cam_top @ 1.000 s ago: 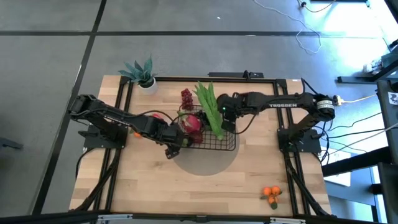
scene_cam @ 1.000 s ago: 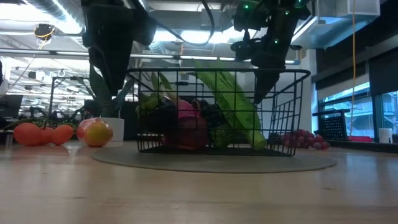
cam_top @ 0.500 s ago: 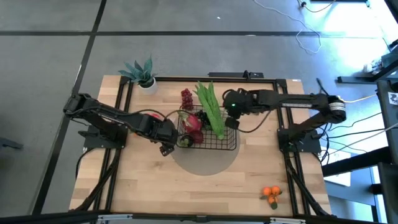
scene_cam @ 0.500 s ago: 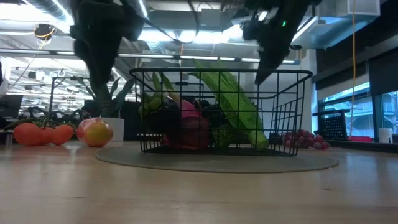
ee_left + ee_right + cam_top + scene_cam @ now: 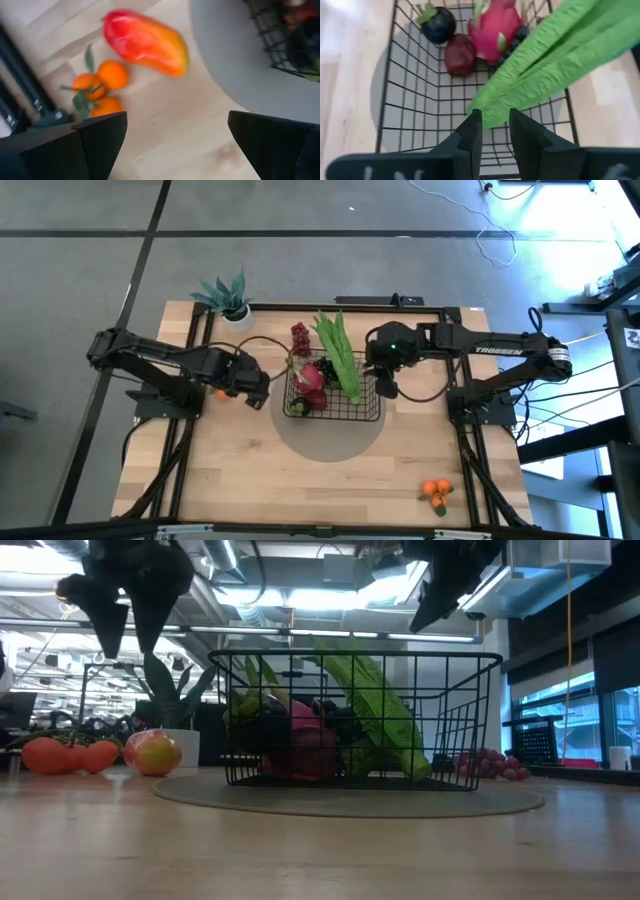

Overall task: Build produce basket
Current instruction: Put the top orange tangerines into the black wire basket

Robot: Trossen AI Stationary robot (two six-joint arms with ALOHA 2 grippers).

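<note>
The black wire basket stands on a round grey mat at the table's middle. It holds a pink dragon fruit, a dark round fruit, a dark red fruit and long green pods. The pods lean on the basket's far rim and stick out over it. My left gripper is open and empty, in the air left of the basket, above a red-yellow mango and small oranges. My right gripper is part open and empty, raised at the basket's right side.
Red grapes lie on the table behind the basket. A teal plant in a white pot stands at the far left. More oranges lie near the front right corner. Bare wood stretches in front of the mat.
My left gripper has drawn back from the basket's near left corner toward the table's left edge and has risen. My right gripper has pulled away from inside the basket, upward. The produce in the basket stays put.
</note>
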